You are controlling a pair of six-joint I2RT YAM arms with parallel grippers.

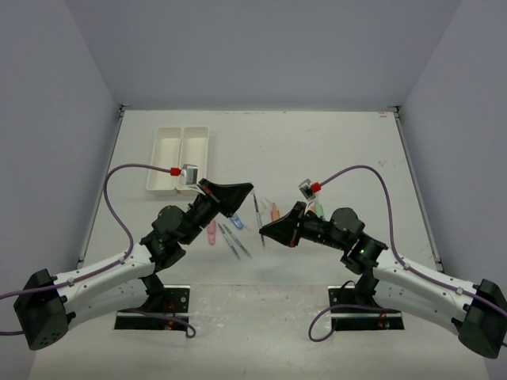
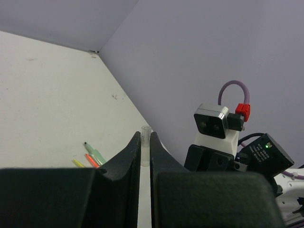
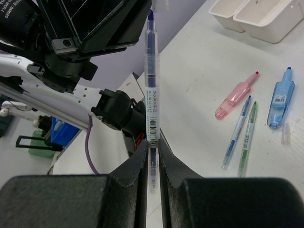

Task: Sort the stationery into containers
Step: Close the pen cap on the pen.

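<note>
Right gripper (image 3: 153, 161): pinched on a blue pen (image 3: 152, 90), held off the table.
Left gripper (image 2: 146, 152): pressed onto the clear cap (image 2: 146, 137), off the pen's tip.
Trays (image 1: 179, 158): seen from above, at 10 o'clock from the pen.

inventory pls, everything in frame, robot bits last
table: 1, white, under everything
trays: 2, white, joined side by side, far left of table
pink piece: 1, pink, on table
blue piece: 1, blue, on table near the pink one
thin pens: 2, blue and green, side by side on table
loose caps: 3, clear, one beside blue piece, two near an orange marker
markers: 4, green, two orange, yellow, clustered on table
blue pen: 1, blue with clear end, held by right tool
arms: 2, white and black, left arm and right arm, near edge
left tool: 1, black, shut on blue pen's clear cap
right tool: 1, black, shut on blue pen's barrel
</note>
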